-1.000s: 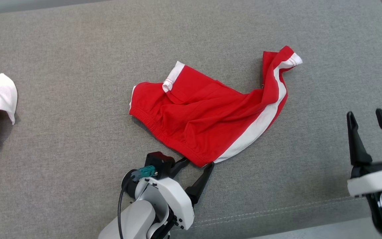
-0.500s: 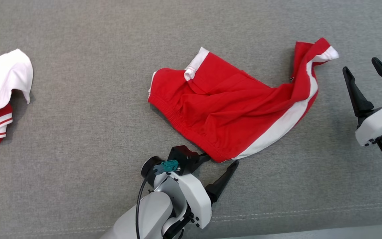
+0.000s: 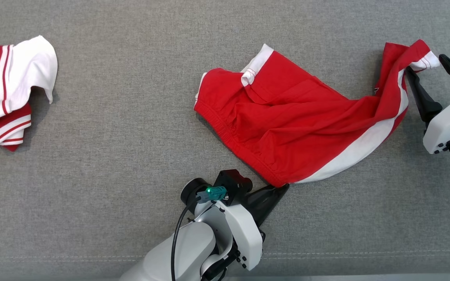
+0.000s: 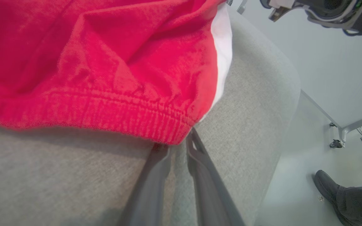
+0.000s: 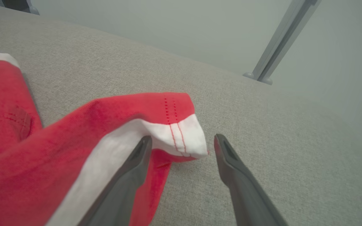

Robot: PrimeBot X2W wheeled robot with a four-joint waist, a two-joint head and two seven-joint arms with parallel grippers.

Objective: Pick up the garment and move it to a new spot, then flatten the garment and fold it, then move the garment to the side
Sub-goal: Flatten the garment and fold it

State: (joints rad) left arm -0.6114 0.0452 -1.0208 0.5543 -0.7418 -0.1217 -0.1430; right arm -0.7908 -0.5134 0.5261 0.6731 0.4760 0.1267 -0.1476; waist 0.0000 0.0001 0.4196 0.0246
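Crumpled red shorts [image 3: 295, 128], gathered elastic waistband [image 4: 121, 113] corner pinched by left gripper [image 3: 281, 187], right gripper [image 3: 425, 64] spread astride white hem [image 5: 184, 138]

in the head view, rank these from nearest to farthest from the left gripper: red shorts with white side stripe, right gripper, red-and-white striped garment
1. red shorts with white side stripe, waistband corner at the tips of the left gripper
2. right gripper, far right, at the leg cuff
3. red-and-white striped garment, far left edge

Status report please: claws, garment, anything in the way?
Left claw pinching red shorts at waistband corner. Right claw open, astride leg hem. Other garment far left, apart.
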